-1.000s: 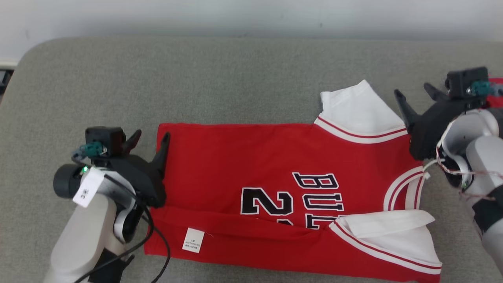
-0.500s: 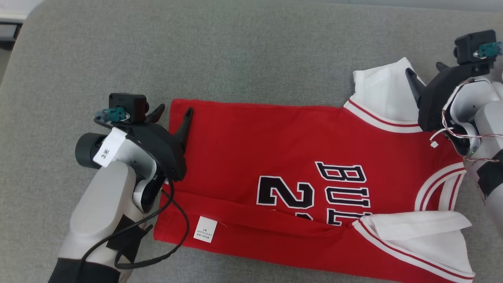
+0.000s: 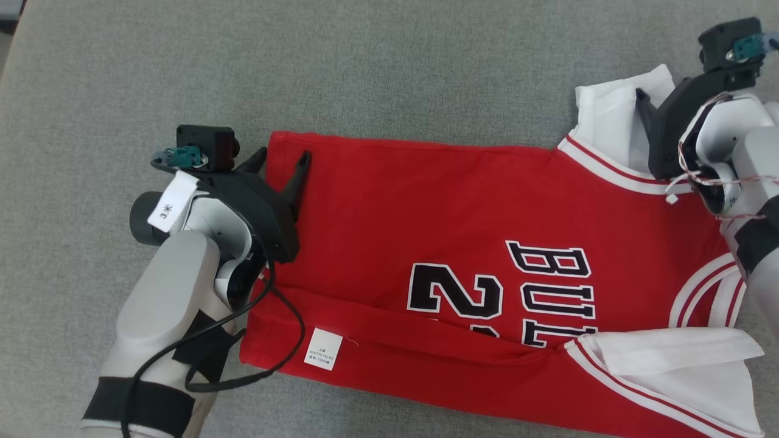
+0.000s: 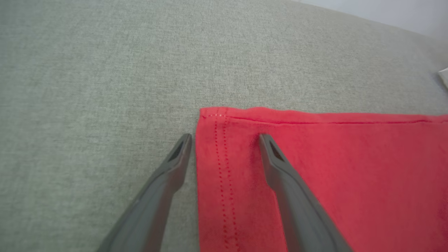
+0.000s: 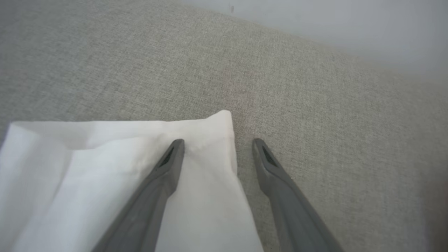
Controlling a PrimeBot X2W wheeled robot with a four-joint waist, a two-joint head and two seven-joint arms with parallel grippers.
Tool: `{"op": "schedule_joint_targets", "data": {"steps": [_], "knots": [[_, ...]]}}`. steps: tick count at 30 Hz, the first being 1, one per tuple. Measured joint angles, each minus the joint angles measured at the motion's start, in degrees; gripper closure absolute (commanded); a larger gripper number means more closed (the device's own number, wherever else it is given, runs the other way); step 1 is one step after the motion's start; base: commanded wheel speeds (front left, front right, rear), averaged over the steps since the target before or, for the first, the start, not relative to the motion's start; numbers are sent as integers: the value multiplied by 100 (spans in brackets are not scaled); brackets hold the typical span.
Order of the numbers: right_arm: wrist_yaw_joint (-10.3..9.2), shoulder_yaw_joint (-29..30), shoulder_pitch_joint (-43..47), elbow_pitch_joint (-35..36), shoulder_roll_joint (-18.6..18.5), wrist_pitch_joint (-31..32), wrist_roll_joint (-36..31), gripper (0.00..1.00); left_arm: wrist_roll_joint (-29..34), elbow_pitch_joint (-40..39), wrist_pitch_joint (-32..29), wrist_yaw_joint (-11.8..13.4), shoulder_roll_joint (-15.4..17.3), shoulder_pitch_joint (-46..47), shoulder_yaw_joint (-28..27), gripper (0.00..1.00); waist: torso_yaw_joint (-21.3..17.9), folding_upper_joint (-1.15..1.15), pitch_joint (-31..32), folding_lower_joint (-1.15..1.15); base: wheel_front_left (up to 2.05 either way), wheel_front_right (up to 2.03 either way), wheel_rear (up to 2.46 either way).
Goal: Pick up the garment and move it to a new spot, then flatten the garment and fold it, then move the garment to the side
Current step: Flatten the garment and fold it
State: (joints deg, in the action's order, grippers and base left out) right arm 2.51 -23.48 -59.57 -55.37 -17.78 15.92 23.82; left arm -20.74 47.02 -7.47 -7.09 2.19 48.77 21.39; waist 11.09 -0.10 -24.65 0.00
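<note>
My right gripper [image 5: 217, 141] moved astride sleeve [image 5: 105, 168] corner; left gripper [image 3: 283, 155] astride jersey [image 3: 426, 207] hem [image 4: 213, 157]; both spread, pinching nothing. I judge far-edge fold grab next.

Open grey cushion [image 3: 389, 73] beyond the jersey [image 3: 426, 207]'s far edge. Left arm's black cable [image 3: 302, 333] loops over its near corner.

In front of me: grey woven surface [image 3: 426, 73] carrying one red jersey [image 3: 426, 213], spread flat, near long edge folded over, label [image 3: 322, 348] showing, white sleeves [image 3: 602, 115] toward my right.
</note>
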Motion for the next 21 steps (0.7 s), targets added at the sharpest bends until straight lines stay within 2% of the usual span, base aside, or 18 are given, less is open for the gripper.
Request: {"op": "schedule_joint_targets", "data": {"steps": [2, 3, 4, 5, 6, 15, 21], "knots": [[-26, -11, -102, -87, 12, -13, -24, 0, -111, 47, 3, 0, -15, 42, 14, 0, 9, 0, -53, -1, 0, 0, 0], [-35, -29, -149, -130, 16, -32, -45, 20, -135, 77, 11, 0, -18, 79, 31, 0, 10, 0, -77, -1, 0, 0, 0], [-44, -42, -207, -175, 29, -37, -64, 54, -163, 103, 30, -1, -20, 115, 29, 2, 10, 0, -102, -1, 0, 0, 0], [-49, -53, -249, -193, 41, -45, -76, 98, -187, 158, 29, -4, -21, 140, 31, 67, 8, 0, -126, -1, 0, 0, 0], [-49, -69, -296, -215, 63, -92, -78, 100, -199, 202, 40, -4, -21, 154, 31, 100, 4, 0, -149, -1, 0, 0, 0], [54, -90, -348, -550, -53, -538, -134, 100, -224, 449, 352, -5, -33, 335, 121, 100, -13, 0, -119, 0, 0, 0, 0], [138, 88, -346, -552, -125, -1160, -56, 100, -259, 533, 657, -7, -31, 335, 73, 100, -17, 0, -4, 0, 0, 0, 0]]}}
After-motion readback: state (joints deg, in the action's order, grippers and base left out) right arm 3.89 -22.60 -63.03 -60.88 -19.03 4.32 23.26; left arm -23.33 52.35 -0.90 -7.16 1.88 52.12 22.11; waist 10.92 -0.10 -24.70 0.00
